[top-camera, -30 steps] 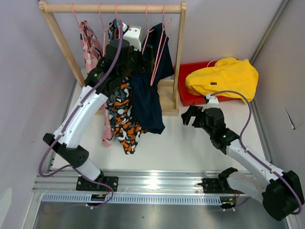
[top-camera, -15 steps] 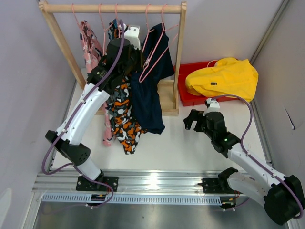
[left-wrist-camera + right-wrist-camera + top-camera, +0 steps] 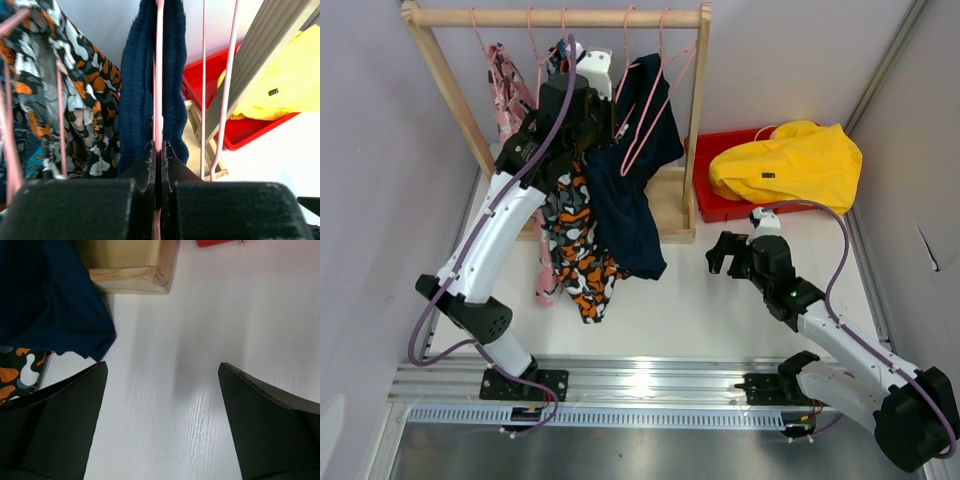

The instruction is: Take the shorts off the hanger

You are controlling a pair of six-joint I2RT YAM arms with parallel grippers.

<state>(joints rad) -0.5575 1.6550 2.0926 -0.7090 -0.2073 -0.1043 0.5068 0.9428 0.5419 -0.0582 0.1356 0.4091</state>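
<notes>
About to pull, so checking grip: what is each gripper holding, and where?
Left gripper is shut on the pink hanger carrying the navy shorts, pinching its wire between the fabric folds. Right gripper is open, holding nothing.

blue-patterned shorts mostly hidden behind left arm, red bin under yellow shorts

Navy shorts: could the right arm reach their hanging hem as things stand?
Probably yes: the right gripper hangs open above the table, with nothing between it and the hem of the navy shorts.
</notes>
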